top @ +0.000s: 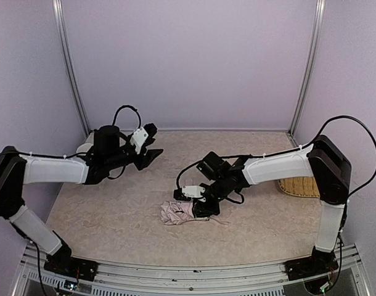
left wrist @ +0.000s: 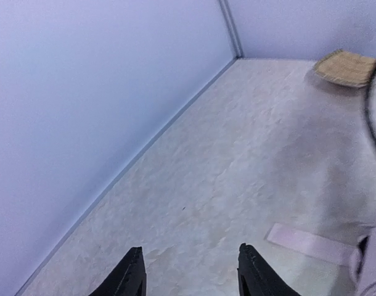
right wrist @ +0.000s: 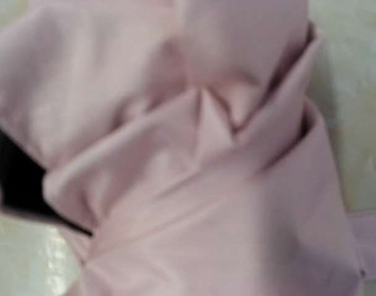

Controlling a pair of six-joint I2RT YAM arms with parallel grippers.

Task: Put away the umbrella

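Observation:
The umbrella (top: 179, 213) lies folded and bunched on the table's near middle, pale pink with a thin strap trailing right. My right gripper (top: 202, 206) is down on its right end and shut on the fabric. In the right wrist view the pink folds of the umbrella (right wrist: 194, 154) fill the frame and hide my fingers; a patch of black lining (right wrist: 15, 179) shows at the left. My left gripper (top: 152, 148) hangs above the table at the back left, away from the umbrella. It is open (left wrist: 191, 256) with nothing between its fingers. The pink strap (left wrist: 311, 243) shows at the lower right of the left wrist view.
A woven straw mat (top: 299, 186) lies at the table's right edge, behind the right arm, and shows as a woven straw mat (left wrist: 348, 66) far off in the left wrist view. Pale walls with metal corner posts (top: 71, 68) close in the table on three sides.

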